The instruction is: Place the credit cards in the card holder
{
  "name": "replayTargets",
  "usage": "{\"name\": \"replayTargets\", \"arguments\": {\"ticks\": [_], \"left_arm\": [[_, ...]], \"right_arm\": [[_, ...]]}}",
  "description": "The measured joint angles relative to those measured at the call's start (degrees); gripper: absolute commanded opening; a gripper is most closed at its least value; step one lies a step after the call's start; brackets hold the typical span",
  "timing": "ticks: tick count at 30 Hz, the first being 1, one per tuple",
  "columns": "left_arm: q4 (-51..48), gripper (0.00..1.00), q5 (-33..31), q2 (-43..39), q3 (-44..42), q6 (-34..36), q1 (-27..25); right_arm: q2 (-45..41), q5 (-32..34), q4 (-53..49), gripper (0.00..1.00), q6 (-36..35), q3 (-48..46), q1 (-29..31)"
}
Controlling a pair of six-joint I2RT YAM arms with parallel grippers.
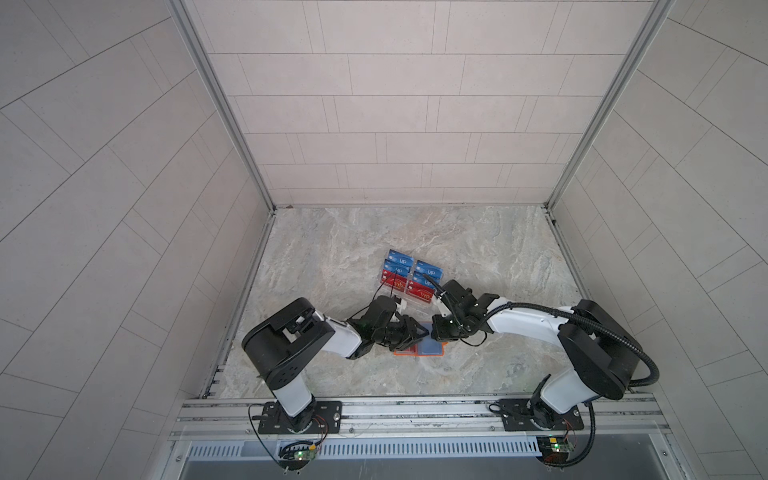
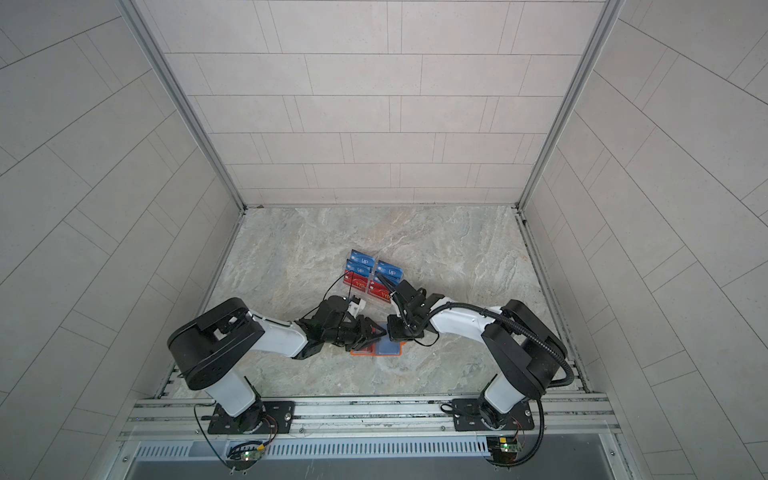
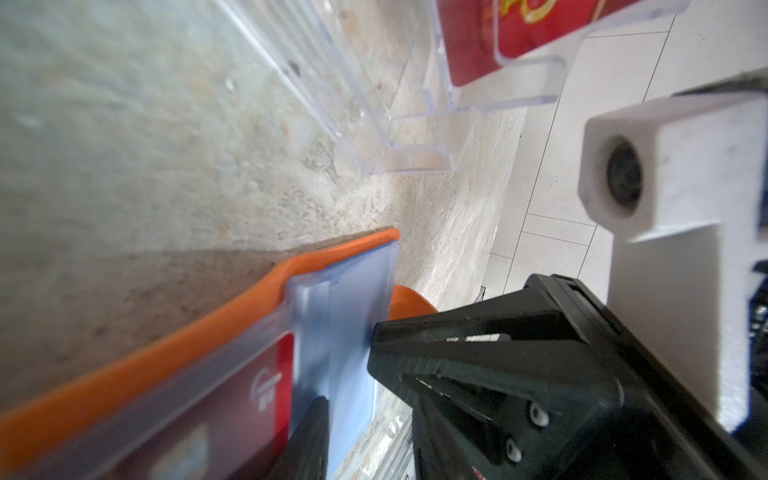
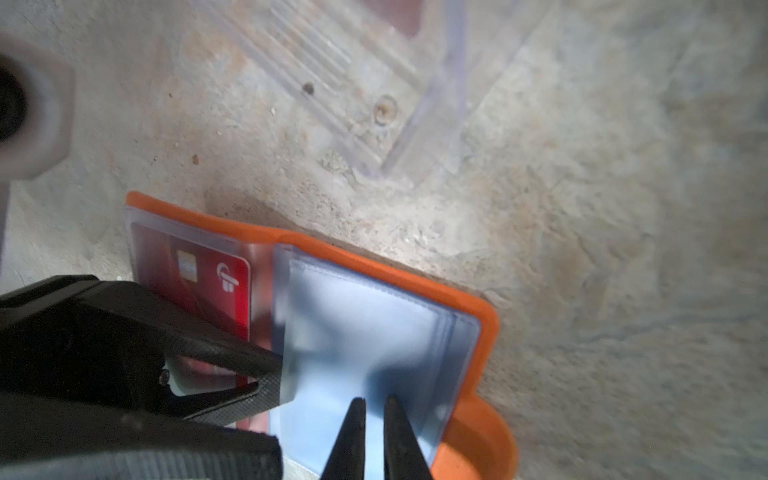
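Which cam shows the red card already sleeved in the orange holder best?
Right wrist view: the red plastic card lies face-on in a clear sleeve of the orange leather-like card holder, chip and logo visible. The left wrist view shows it obliquely, blurred. In both top views it is too small to tell.
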Motion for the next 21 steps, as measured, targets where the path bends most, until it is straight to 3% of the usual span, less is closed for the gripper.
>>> {"name": "replayTargets", "arguments": {"ticks": [13,21], "left_arm": [[-4.5,0.33,-0.1,0.5,3.1,2.6,-0.2],[-7.9,0.19,0.4,2.1,5.4,5.3,-0.2]], "right_arm": [[-3.0,1.3,0.4,0.14,0.2,-1.8,0.0],[-6.2,3.1,0.4,0.14,0.3,-2.2,-0.3]]}}
